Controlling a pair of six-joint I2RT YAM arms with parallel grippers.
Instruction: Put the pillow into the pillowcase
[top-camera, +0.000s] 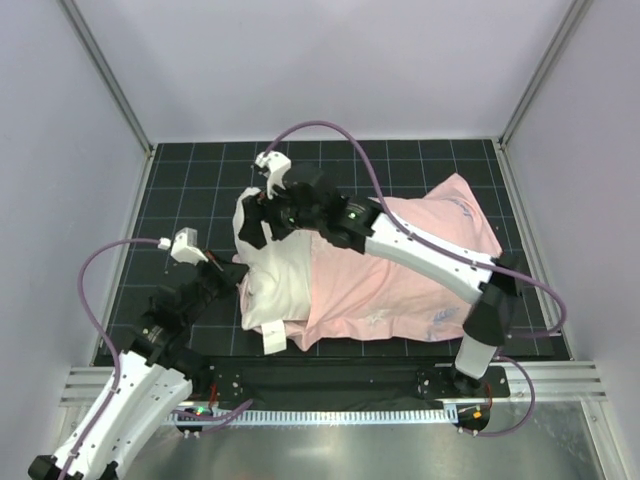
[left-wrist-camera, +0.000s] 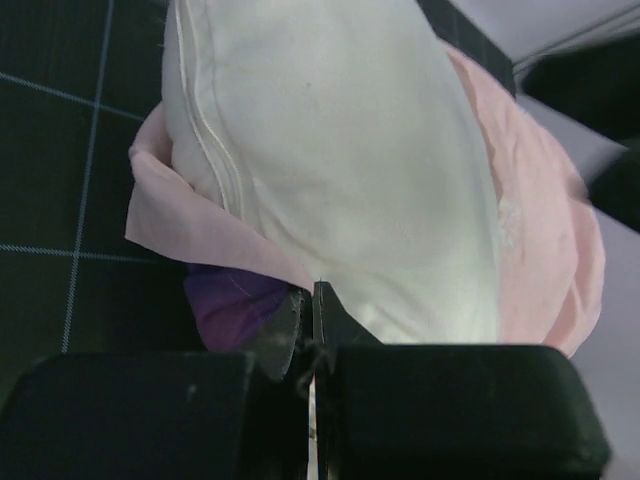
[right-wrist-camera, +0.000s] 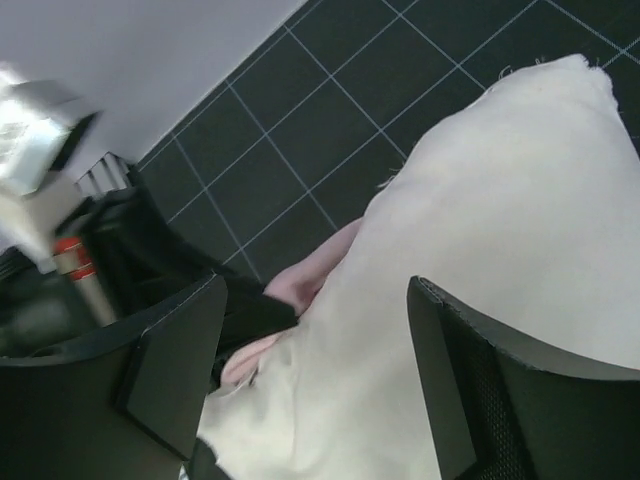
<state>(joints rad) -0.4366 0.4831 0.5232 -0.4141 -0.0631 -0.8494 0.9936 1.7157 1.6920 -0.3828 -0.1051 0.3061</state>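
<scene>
The pink pillowcase (top-camera: 410, 270) lies flat on the mat, its mouth toward the left. The white pillow (top-camera: 272, 282) sticks out of that mouth, part inside and part bare. My left gripper (top-camera: 228, 283) is shut on the pillowcase's lower mouth edge. In the left wrist view the pink hem (left-wrist-camera: 200, 225) and a purple patch (left-wrist-camera: 235, 300) reach the shut gripper (left-wrist-camera: 312, 295) under the pillow (left-wrist-camera: 340, 170). My right gripper (top-camera: 262, 215) hovers open over the pillow's far left corner. In the right wrist view the open gripper (right-wrist-camera: 315, 370) straddles the pillow (right-wrist-camera: 500, 200), with nothing held.
A black gridded mat (top-camera: 180, 200) covers the table inside white walls and corner posts. A metal rail (top-camera: 330, 410) runs along the near edge by the arm bases. The pillow's small tag (top-camera: 275, 340) hangs toward the near side.
</scene>
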